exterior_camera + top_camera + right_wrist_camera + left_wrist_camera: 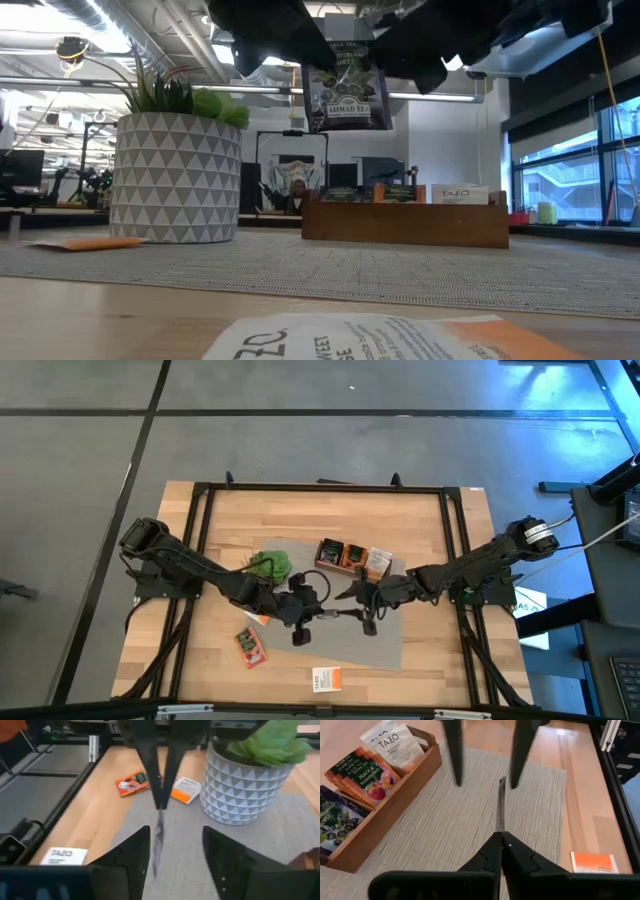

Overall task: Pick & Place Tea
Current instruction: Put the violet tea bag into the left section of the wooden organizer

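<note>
My left claw is clamped shut on a tea sachet and holds it in the air above the grey mat, near the middle of the worktop. In the low view the sachet hangs upright, dark purple-black with a picture of berries, green along its top and "AHMAD TEA" in pale letters. From my left wrist I see it edge-on, a thin flat strip standing up from my fingertips.

My right claw faces the left one over the mat. Its fingers stand apart on either side of the sachet's free end, and I cannot tell whether they touch it.

Other sachets lie about the worktop: an orange-red one on the bare wood near the front left, a white-and-orange one at the front edge, and another white-and-orange one just beside the plant pot. More sachets stand filed in the wooden box at the back of the mat: dark berry ones, orange-red peach ones, and white ones marked "TAZO".
</note>
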`<state>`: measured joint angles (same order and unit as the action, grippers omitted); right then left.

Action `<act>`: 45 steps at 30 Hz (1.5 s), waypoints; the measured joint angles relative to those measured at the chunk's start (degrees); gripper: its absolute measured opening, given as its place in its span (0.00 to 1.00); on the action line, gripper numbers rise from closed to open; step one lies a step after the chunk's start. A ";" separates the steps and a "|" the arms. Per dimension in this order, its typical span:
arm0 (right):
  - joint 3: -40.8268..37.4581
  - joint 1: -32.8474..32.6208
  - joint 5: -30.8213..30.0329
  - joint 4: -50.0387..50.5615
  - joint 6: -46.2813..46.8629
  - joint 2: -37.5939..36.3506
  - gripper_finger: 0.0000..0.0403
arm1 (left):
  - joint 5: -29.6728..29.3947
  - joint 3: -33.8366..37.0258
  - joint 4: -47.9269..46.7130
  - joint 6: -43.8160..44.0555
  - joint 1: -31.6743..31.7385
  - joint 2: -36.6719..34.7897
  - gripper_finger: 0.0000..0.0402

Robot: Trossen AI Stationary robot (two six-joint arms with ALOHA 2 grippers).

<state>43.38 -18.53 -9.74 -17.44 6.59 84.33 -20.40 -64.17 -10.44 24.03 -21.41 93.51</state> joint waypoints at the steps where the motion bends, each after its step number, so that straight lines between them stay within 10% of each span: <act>1: 0.00 -0.05 0.16 -0.26 0.47 0.01 0.44 | 0.02 0.01 0.03 0.27 0.00 0.00 0.01; 19: 0.00 -0.02 3.78 -2.91 0.73 0.09 0.02 | -0.90 0.01 2.99 0.24 0.20 0.02 0.01; 32: 0.00 0.05 1.24 -3.40 3.30 -0.68 0.01 | -1.18 0.03 -2.39 -4.45 -0.69 -2.46 0.17; 45: -9.83 5.67 -15.43 -19.88 -2.95 -3.34 0.01 | -17.98 0.03 -4.40 -9.20 -9.60 -7.05 0.24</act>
<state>33.54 -12.86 -25.17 -37.33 3.64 80.99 -38.38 -64.14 -14.83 14.83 -31.01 86.46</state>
